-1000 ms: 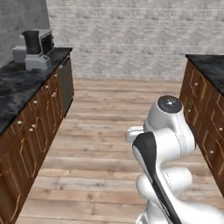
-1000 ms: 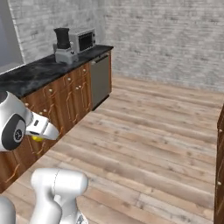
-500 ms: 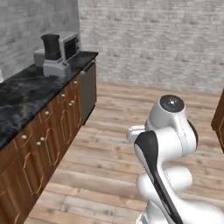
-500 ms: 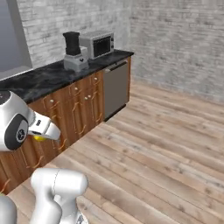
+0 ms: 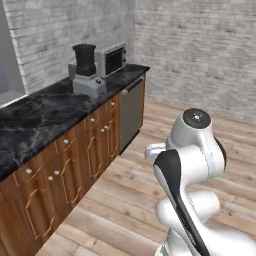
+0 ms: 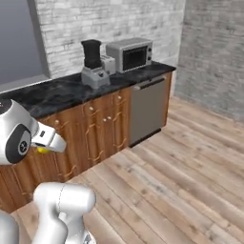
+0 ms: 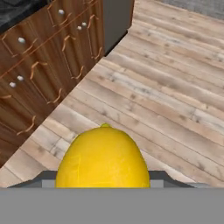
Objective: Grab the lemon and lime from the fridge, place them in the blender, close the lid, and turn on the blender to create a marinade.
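Pincer (image 6: pixel 44 148) pinching lemon (image 7: pixel 103 157); blender (image 6: pixel 94 64) sits up on bench (image 6: pixel 57 93), ahead and above the pincer.

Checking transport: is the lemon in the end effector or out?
In. The lemon sits right at the end effector in the hand view, above wood floor; yellow also shows at the hand tip in the right base view.

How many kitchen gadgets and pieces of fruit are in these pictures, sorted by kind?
Blender: 1
Toaster: 1
Toaster oven: 1
Dishwasher: 1
Lemon, held in the gripper: 1
Total: 5
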Tool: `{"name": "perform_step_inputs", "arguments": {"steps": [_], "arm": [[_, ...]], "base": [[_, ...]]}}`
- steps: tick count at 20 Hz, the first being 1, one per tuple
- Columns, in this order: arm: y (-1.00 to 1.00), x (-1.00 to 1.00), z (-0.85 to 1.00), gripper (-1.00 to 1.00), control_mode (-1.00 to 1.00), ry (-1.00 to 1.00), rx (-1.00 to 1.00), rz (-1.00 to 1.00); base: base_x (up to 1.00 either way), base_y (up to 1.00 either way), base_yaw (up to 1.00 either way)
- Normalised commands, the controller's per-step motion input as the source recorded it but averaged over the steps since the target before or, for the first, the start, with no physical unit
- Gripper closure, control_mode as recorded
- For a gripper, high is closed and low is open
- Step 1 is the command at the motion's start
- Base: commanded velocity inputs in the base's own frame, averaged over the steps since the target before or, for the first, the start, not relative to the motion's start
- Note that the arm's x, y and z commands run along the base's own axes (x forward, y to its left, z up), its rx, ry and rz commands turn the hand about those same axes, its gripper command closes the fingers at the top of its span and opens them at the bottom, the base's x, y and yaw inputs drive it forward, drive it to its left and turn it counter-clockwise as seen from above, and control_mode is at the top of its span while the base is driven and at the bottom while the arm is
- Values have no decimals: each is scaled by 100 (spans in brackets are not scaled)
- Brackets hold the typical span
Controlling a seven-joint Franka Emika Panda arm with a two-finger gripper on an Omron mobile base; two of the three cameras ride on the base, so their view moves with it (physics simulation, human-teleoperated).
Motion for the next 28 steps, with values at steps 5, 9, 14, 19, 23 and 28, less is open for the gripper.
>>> {"name": "perform_step_inputs", "arguments": {"steps": [5, 9, 14, 19, 23, 28], "arm": [[0, 0, 0, 100, 100, 0, 0, 0], [0, 0, 0, 100, 100, 0, 0, 0], [0, 0, 0, 100, 100, 0, 0, 0], [0, 0, 0, 100, 100, 0, 0, 0], [0, 0, 0, 100, 100, 0, 0, 0], [0, 0, 0, 100, 100, 0, 0, 0]], "base": [[100, -56, 40], [100, -55, 40], [100, -41, 40], [100, -31, 42], [100, -31, 42], [90, -43, 41]]}}
